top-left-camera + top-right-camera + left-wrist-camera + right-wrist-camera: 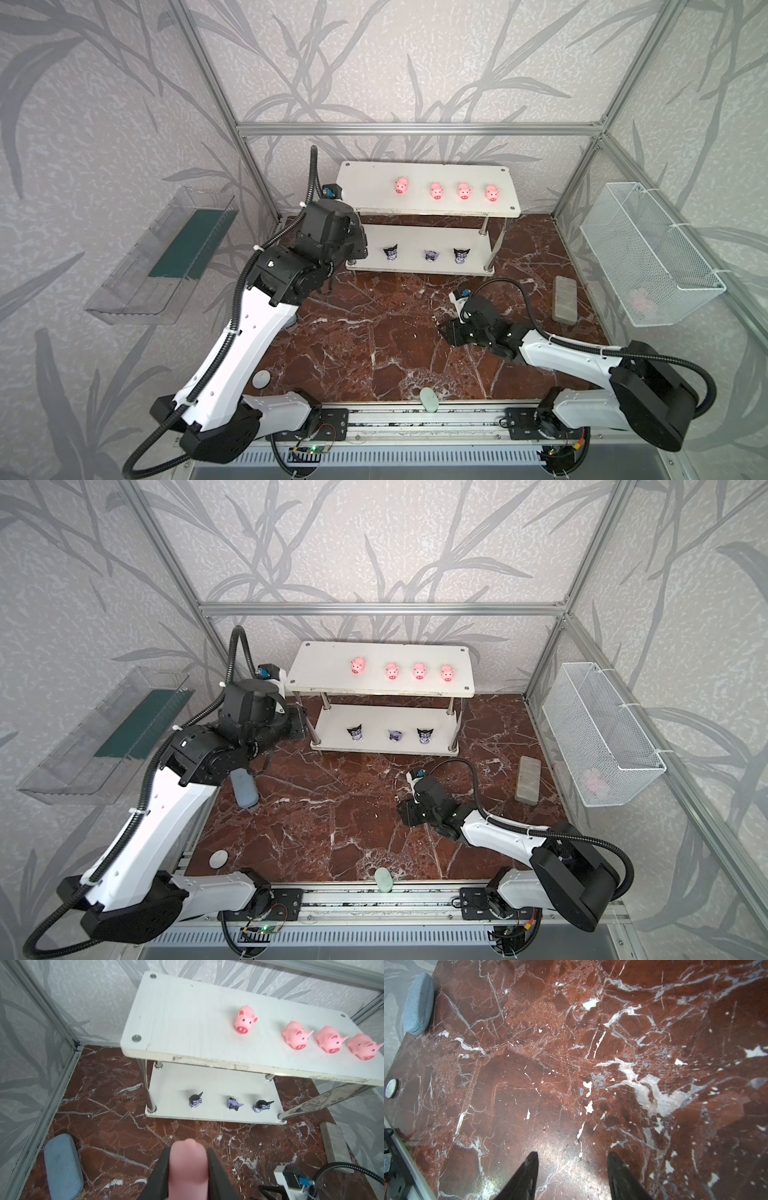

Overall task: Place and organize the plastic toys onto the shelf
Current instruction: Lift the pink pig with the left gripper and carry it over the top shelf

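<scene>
At the front edge of the red-brown marble desk (374,332) lies a pale green oval piece (429,400), with a small white round disc (262,379) off to its left. Further in, the right pincer (573,1154) hangs low over bare marble, its black jaws standing apart with nothing between them. A grey-blue oblong pad (244,789) lies by the left wall and a grey rectangular block (564,298) near the right one.

Past the pad, the left pincer (188,1149) is clamped on a tiny pink plastic pig (188,1169), short of the left end of the white two-tier shelf (365,183), which stands at the back of the desk on silver posts. On its lower board three black-and-purple figurines (390,252) (431,255) (461,256) stand in a row, apart from one another. On the top board four more pink pigs (401,185) (436,191) (464,191) (492,193) stand from just left of the middle toward the right end, red snouts toward the front.

A clear plastic tray (137,266) hangs on the left wall. A white wire mesh basket (648,257) hangs on the right wall, with something pink inside, too blurred to tell.
</scene>
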You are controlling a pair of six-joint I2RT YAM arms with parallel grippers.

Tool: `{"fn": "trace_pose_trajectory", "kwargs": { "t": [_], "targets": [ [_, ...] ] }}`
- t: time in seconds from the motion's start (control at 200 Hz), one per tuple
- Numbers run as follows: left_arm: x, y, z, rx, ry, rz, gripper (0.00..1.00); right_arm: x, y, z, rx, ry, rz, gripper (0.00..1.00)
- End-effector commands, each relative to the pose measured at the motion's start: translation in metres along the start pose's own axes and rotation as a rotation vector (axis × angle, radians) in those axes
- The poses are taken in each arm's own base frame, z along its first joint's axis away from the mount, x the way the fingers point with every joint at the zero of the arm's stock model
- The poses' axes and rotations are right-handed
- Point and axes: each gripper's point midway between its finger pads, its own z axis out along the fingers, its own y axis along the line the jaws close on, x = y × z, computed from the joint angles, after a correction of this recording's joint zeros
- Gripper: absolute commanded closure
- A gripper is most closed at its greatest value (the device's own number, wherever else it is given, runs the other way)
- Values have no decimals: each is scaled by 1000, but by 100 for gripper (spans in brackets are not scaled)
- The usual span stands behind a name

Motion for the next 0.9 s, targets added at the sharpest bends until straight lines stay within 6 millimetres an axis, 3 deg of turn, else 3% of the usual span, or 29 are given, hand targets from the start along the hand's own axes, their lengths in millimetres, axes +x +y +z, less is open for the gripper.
{"fn": "trace_pose_trajectory", "kwargs": {
  "t": [0.0,0.24,0.425,0.895],
  "targets": [
    [-9,-4,13,4,22,70,74,-6,-1,-1,3,-24,9,45],
    [-51,-14,42,19,-43,76,74,-5,-2,0,9,-24,12,45],
    [-72,-16,67,12,-64,85,74,-3,-2,4,6,-17,18,46],
    [-90,-7,124,-13,-39,70,74,-1,-4,6,11,-15,26,45]
  ]
}}
